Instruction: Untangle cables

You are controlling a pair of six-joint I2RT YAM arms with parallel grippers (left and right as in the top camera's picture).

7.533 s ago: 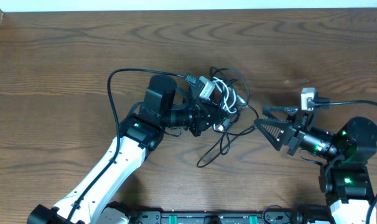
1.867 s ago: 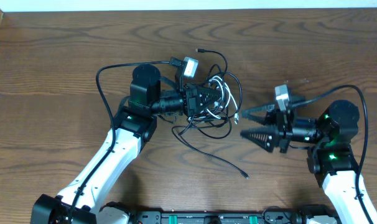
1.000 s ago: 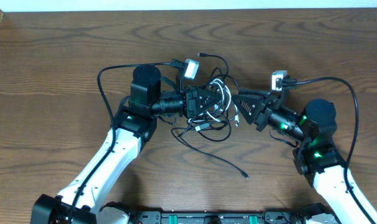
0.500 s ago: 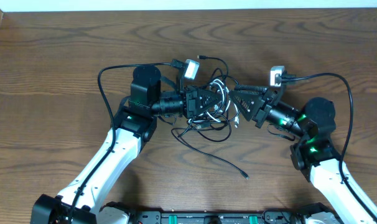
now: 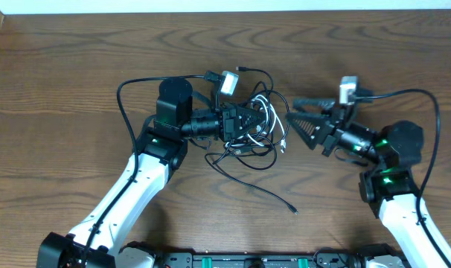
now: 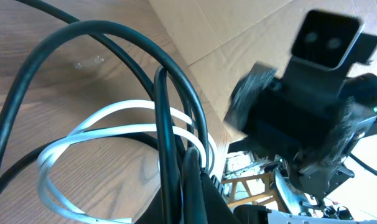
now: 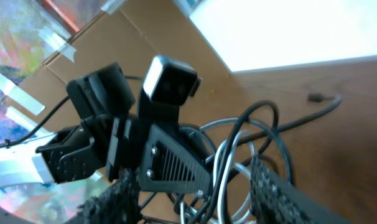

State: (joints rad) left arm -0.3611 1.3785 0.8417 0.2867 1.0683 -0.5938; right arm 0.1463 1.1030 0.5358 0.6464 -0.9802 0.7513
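Plenty of table [image 5: 77,67] around: left fingers [image 5: 244,119] clamp the cables [image 5: 269,113], right fingers [image 5: 307,131] spread empty beside.

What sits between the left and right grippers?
The tangle of cables: white and black loops, held by the shut left gripper, with the open right gripper facing them. The overhead view shows it best.

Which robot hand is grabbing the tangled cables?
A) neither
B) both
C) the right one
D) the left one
D: the left gripper is shut on the cables, while the right gripper stands open beside them.
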